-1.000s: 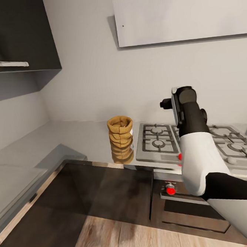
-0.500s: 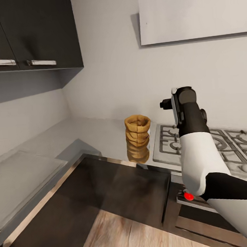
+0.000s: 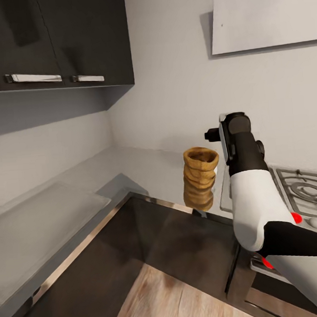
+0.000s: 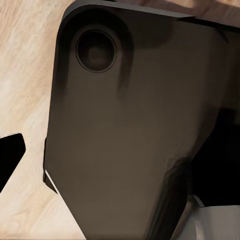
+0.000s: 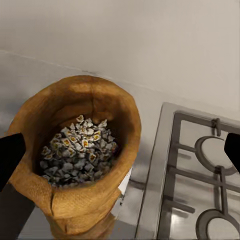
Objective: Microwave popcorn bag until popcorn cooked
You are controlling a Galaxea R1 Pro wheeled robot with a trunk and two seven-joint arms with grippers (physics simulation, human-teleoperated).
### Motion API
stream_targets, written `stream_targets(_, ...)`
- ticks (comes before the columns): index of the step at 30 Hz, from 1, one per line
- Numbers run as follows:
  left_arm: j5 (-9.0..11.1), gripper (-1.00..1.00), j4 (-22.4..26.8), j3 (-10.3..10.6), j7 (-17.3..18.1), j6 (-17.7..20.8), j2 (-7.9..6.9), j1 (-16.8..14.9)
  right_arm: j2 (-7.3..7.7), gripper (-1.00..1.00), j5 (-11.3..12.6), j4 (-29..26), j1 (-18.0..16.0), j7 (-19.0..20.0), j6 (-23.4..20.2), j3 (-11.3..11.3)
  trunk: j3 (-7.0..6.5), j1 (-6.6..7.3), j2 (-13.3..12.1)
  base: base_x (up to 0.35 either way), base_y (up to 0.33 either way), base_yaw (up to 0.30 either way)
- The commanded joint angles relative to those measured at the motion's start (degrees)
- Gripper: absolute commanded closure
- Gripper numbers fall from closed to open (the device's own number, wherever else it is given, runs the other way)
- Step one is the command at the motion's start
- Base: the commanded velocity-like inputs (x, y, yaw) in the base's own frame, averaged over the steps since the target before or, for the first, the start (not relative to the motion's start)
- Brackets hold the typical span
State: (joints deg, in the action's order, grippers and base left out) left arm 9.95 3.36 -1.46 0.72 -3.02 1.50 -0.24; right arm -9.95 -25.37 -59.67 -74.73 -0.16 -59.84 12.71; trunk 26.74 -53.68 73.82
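While the popcorn bag (image 3: 201,177) stands upright on the countertop (image 3: 144,165), just beside the gas hob (image 3: 299,192), my right gripper (image 5: 120,150) is spread wide above its rim, clamping nothing. Risks: soft paper crumpling; bag tipping, kernels (image 5: 77,150) spilling. Left gripper: state undeterminable.
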Motion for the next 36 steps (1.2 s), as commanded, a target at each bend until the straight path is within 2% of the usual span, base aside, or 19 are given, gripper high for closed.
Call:
stream_targets(1, 0.3, -1.0, 0.0, -0.1, 0.1, -0.1, 0.02, 0.0, -0.05, -1.0, 0.0, 0.2, -0.1, 0.0, -0.2, 0.1, 0.06, 0.0, 0.0, 0.0, 0.0, 0.293)
stream_targets(11, 0.3, -1.0, 0.0, -0.1, 0.1, -0.1, 0.01, 0.0, -0.05, -1.0, 0.0, 2.1, 0.0, -0.1, -0.2, 0.6, 0.06, 0.0, 0.0, 0.0, 0.0, 0.047)
stream_targets(16, 0.3, -1.0, 0.0, -0.1, 0.1, -0.1, 0.0, 0.0, -0.05, -1.0, 0.0, 7.9, 0.0, -0.4, -0.2, 1.1, 0.06, 0.0, 0.0, 0.0, 0.0, 0.0)
stream_targets(20, 0.3, -1.0, 0.0, -0.1, 0.1, -0.1, 0.0, 0.0, -0.05, -1.0, -0.1, 12.0, 0.0, -0.9, -0.2, 4.8, 0.06, 0.0, 0.0, 0.0, 0.0, 0.0)
stream_targets(25, 0.3, -1.0, 0.0, -0.1, 0.1, -0.1, 0.07, 0.0, -0.05, -1.0, -0.1, 12.0, 0.0, -2.1, -0.2, 7.1, 0.06, 0.0, 0.0, 0.0, 0.0, 0.0)
stream_targets(28, 0.3, -1.0, 0.0, -0.1, 0.1, -0.1, 0.08, 0.0, -0.05, -1.0, -0.2, 11.7, 0.0, -2.2, -0.2, 10.1, 0.06, 0.0, 0.0, 0.0, 0.0, 0.0)
stream_targets(31, 0.3, -1.0, 0.0, -0.1, 0.1, -0.1, 0.09, 0.0, -0.05, -1.0, -0.2, 11.0, 0.0, -2.2, -0.2, 10.9, 0.06, 0.0, 0.0, 0.0, 0.0, 0.0)
stream_targets(36, 0.3, -1.0, 0.0, -0.1, 0.1, -0.1, 0.09, 0.0, -0.05, -1.0, -0.4, 10.2, 0.0, -2.3, -0.2, 11.1, 0.06, 0.0, 0.0, 0.001, 0.0, 0.0)
